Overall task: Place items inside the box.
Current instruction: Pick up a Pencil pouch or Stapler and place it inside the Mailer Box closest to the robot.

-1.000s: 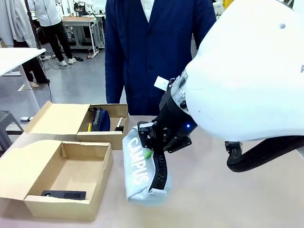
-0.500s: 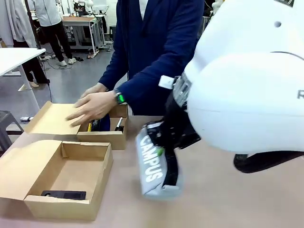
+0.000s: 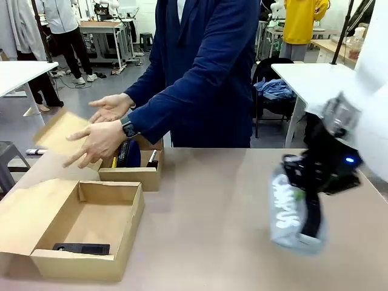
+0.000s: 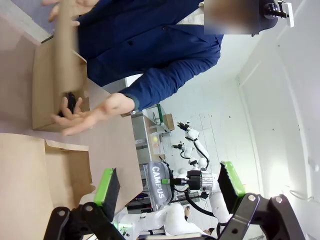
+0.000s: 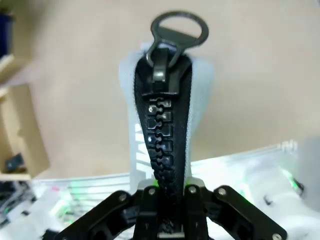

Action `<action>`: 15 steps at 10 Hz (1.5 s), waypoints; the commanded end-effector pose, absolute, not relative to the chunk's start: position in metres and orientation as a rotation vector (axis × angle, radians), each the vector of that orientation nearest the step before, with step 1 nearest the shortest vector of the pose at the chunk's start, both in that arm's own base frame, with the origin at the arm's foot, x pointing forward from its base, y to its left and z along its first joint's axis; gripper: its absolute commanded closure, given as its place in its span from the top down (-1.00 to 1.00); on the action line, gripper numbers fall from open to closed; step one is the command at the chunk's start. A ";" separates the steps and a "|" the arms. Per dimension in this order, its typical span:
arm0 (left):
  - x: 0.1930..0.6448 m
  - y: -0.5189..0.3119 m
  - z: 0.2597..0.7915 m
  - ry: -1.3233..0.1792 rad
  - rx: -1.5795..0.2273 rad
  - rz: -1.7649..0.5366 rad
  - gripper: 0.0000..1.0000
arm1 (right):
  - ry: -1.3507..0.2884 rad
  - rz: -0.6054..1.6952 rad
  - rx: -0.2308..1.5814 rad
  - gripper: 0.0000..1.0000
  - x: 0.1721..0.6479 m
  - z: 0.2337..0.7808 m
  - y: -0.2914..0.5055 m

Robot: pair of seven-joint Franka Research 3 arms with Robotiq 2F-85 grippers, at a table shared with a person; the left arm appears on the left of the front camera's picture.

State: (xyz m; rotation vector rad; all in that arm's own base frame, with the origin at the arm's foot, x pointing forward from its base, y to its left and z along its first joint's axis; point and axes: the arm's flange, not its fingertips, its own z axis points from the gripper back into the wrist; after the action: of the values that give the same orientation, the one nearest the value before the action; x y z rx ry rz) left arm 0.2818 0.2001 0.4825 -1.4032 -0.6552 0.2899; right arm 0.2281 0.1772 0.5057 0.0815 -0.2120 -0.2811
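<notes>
My right tool (image 3: 305, 189) is clamped almost fully closed on the grey pencil pouch (image 3: 292, 213), pinching it along its black zipper (image 5: 161, 135). The pouch hangs at the right of the front view, with white "CAMPUS" lettering running down its side. I cannot tell whether it touches the tabletop (image 3: 212, 230). In my right wrist view the zipper's ring pull (image 5: 179, 26) stands at the top. My left tool (image 4: 170, 184) gapes wide with nothing between its green pads (image 4: 106, 184). The wide cardboard box (image 3: 91, 267) sits open at lower left, with the black stapler (image 3: 80, 248) lying inside. Behind it, a person's hand (image 3: 97, 142) reaches over the smaller box (image 3: 130, 177).
</notes>
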 end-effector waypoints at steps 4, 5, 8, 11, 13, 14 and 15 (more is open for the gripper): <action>0.280 0.198 0.484 -0.666 -1.411 0.277 1.00 | -0.167 -0.265 -0.069 -0.85 0.205 0.498 0.177; 0.280 0.198 0.484 -0.666 -1.411 0.277 1.00 | -0.169 -0.238 -0.068 -0.85 0.207 0.499 0.186; 0.280 0.198 0.484 -0.666 -1.411 0.277 1.00 | -0.209 -0.094 0.042 -0.85 0.221 0.510 0.244; 0.280 0.198 0.484 -0.666 -1.411 0.277 1.00 | -0.158 0.072 0.146 -0.85 0.253 0.495 0.321; 0.280 0.198 0.484 -0.666 -1.411 0.277 1.00 | -0.141 0.025 0.155 -0.85 0.251 0.493 0.303; 0.280 0.198 0.484 -0.666 -1.411 0.277 1.00 | -0.161 0.009 0.134 -0.85 0.247 0.495 0.291; 0.280 0.198 0.484 -0.666 -1.411 0.277 1.00 | -0.210 -0.076 0.053 -0.85 0.240 0.497 0.268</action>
State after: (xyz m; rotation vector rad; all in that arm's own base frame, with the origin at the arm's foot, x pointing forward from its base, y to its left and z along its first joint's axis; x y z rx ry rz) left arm 0.2819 0.2000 0.4824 -1.4032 -0.6546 0.2897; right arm 0.2583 0.2942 0.4864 0.1163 -0.1574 -0.0142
